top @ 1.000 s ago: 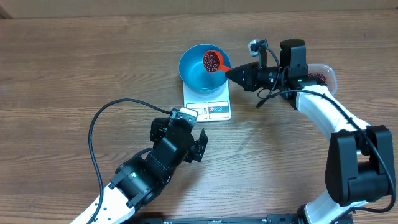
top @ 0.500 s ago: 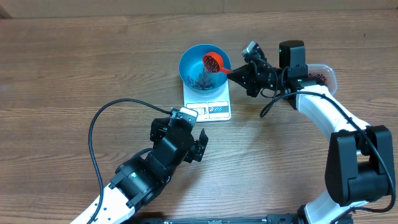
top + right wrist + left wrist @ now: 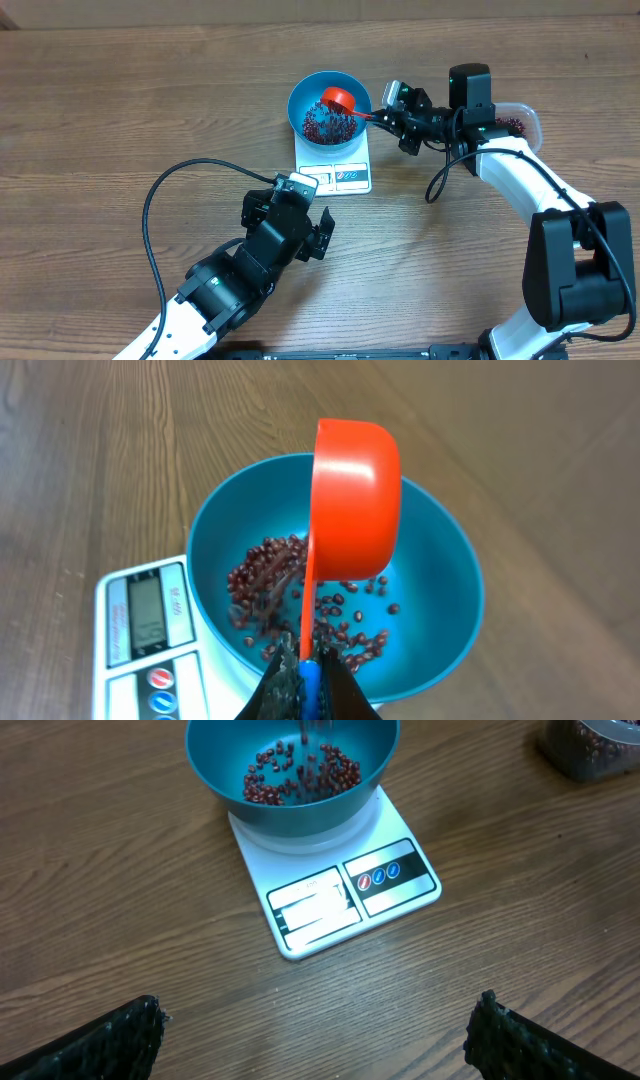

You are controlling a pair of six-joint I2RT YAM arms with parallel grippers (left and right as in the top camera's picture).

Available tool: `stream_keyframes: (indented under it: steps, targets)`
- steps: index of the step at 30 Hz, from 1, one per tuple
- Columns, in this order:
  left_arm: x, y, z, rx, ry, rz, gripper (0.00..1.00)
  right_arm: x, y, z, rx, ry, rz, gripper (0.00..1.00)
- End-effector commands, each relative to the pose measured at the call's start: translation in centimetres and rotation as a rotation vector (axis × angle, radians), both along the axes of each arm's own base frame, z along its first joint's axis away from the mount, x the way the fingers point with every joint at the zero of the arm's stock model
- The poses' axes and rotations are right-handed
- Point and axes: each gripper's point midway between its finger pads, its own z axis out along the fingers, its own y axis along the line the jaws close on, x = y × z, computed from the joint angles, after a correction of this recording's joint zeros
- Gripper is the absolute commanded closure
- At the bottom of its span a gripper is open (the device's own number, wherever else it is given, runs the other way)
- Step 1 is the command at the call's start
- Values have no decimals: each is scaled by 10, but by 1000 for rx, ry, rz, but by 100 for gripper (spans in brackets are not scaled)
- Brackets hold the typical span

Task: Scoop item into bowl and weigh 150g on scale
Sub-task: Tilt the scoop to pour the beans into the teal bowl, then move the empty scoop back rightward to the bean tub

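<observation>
1. The right pincer [image 3: 308, 682] is clenched on the blue-tipped handle of the one orange-red scoop [image 3: 355, 500], which it holds tipped on its side over the bowl.
2. The left pincer [image 3: 315, 1035] is released, with its two black fingers [image 3: 100, 1042] spread wide above bare wood. It hangs near the scale's front edge and touches nothing.
3. One bright-blue bowl [image 3: 440, 580] sits on one white kitchen scale [image 3: 340, 900] and covers the far half of its top.
4. The dark red-brown beans [image 3: 300, 775] are too many to count. They lie as a loose heap on the bowl's floor, and a few more show blurred just under the scoop.
5. The scale's near half shows one display window and three small round buttons [image 3: 378, 876] beside it.
6. One clear plastic tub [image 3: 525, 118] stands on the right, near the right arm's wrist and apart from the scale. It has more beans inside.
7. There are two arms. A black cable [image 3: 150, 210] loops beside the left one.
8. The counter [image 3: 120, 100] is brown wood with long grain lines. A paler strip runs along its far edge, and the room past it cannot be made out.
</observation>
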Motion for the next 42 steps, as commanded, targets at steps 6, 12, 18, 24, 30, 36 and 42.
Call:
stream_keyframes:
  steps: [6,12,18,24,30,36,42]
  targets:
    - [-2,-1,-1,-11,6,-1,0,7,1,8,-32,-126,42,96]
    - [-2,-1,-1,-11,6,-1,1,7,1,7,-28,-116,37,96]
    - [-2,-1,-1,-11,6,-1,1,12,-6,16,23,3,-74,96]
    - [-2,-1,-1,-12,6,-1,1,24,-27,46,28,29,-285,96]
    - [-2,-1,-1,-11,6,-1,0,25,-56,97,46,-14,-508,96]
    - [-2,-1,-1,-12,6,-1,0,15,-101,114,3,15,-794,96]
    - [-2,-1,-1,-12,6,-1,1,-6,-153,87,-150,124,-1066,96]
